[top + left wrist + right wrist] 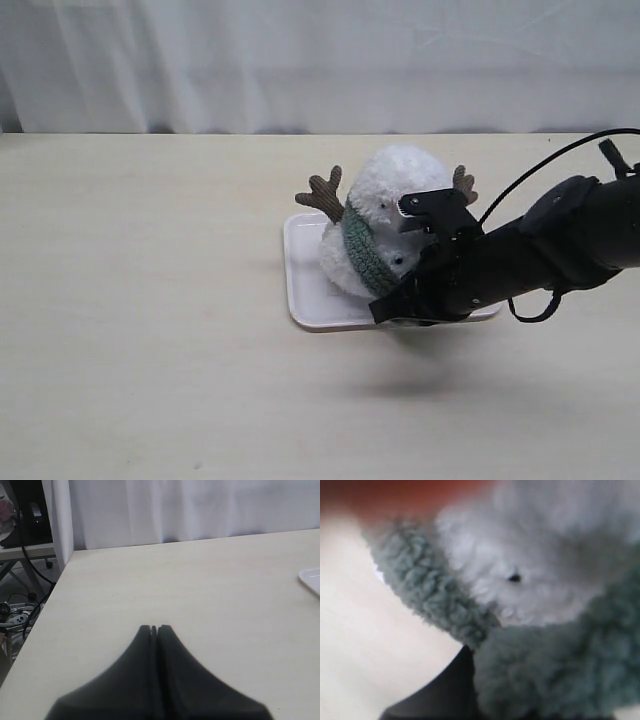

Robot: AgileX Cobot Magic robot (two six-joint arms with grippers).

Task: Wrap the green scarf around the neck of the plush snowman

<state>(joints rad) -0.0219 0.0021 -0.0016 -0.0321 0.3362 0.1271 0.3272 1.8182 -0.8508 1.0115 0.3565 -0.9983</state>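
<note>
Counter [150,330]: one, broad and flat, pale cream with a faint wood grain and a matte finish. The left wrist view shows one bare corner and side edge.

Tray [303,292]: one, white, rectangular, with rounded corners and a shallow raised rim. It lies flat on the counter near the middle, slightly askew to the counter's edges.

Left gripper [154,628] black, wedge-shaped fingers [172,672]; probably matte

A fluffy white plush snowman [398,180] stands on a white rectangular tray [301,285], mid pale wooden surface [150,300]; a fuzzy grey-green scarf [362,250] rings its neck. The right pincer [413,256] sits just right of it, over the tray.
</note>
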